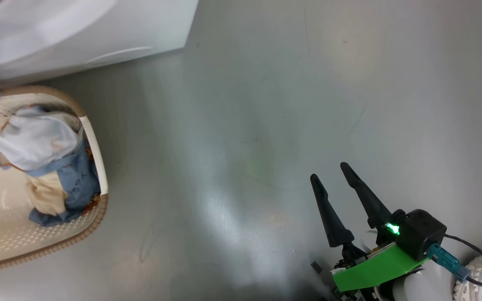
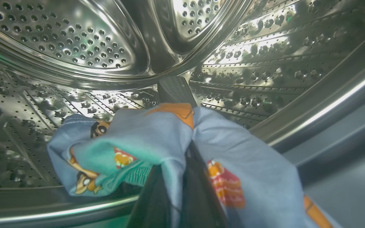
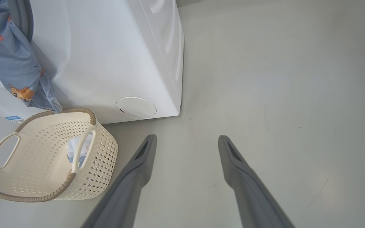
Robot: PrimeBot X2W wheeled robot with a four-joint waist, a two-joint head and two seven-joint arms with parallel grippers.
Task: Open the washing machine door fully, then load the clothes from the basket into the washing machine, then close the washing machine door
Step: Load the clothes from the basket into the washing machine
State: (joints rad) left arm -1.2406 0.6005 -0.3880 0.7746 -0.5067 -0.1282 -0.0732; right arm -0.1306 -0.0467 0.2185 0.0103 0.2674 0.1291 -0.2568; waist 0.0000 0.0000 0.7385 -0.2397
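Observation:
In the left wrist view my left gripper [image 2: 176, 95] reaches into the steel drum [image 2: 74, 41] of the washing machine [image 3: 106, 57]. It is shut on a blue garment with orange cartoon prints [image 2: 144, 142], which drapes over both fingers. The garment's tail [image 3: 11, 60] hangs out of the opening down the white front. More clothes [image 1: 40, 142], pale, cream and blue, lie in the cream basket [image 1: 94, 146] on the floor beside the machine. My right gripper [image 1: 329, 171] hovers open over bare floor, far right of the basket. The washing machine door is out of view.
The machine's round white flap [image 3: 136, 107] and blue label [image 3: 13, 117] sit low on its front, just behind the basket [image 3: 27, 198]. Smooth grey floor [image 1: 266, 125] stretches to the right of the machine and the basket.

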